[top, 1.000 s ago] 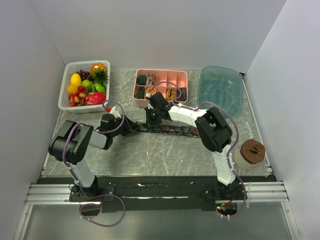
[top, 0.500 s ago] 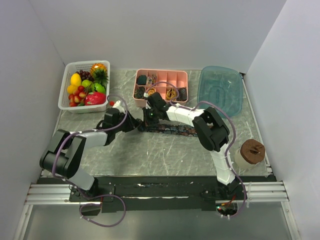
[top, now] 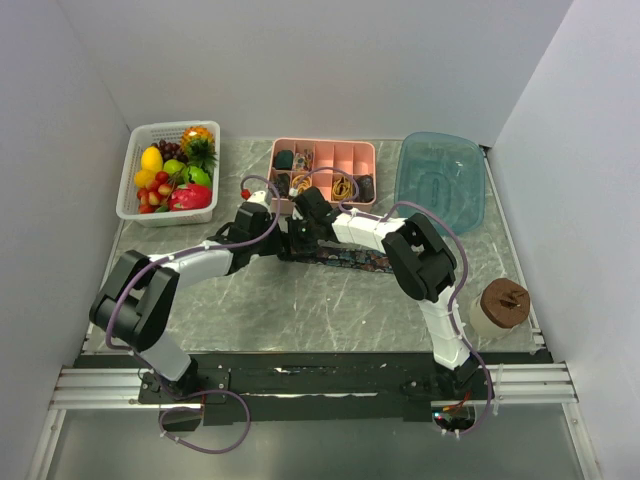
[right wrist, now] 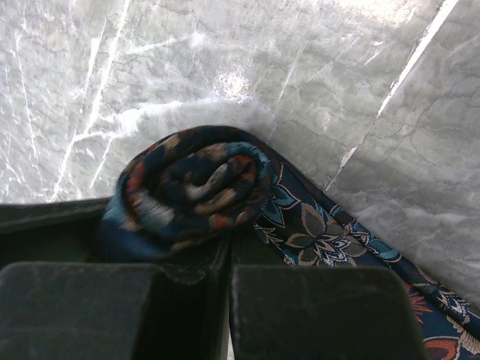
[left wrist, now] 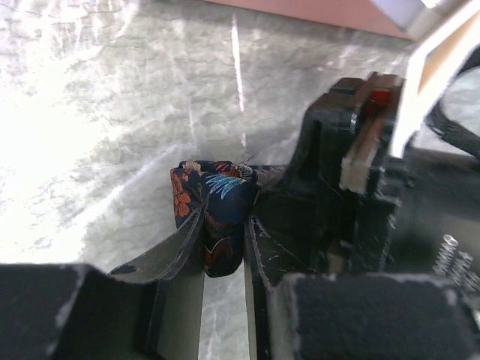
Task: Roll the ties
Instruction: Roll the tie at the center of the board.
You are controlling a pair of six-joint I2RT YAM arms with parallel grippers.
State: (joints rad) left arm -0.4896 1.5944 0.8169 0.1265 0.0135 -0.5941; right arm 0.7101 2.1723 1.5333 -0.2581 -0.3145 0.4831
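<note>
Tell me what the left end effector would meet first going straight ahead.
The left end effector holds the rolled end of the dark navy paisley fabric tie; right behind it probably stands the right end effector.

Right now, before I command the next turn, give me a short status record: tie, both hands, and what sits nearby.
tie: one end wound into a small roll, the rest flat on the table, running rightward
left hand: fingers either side of the roll, gripping it
right hand: fingers nearly together, beside the roll
behind: pink divided tray, fruit basket, blue tub
progress: rolling started, most of the tie unrolled
</note>
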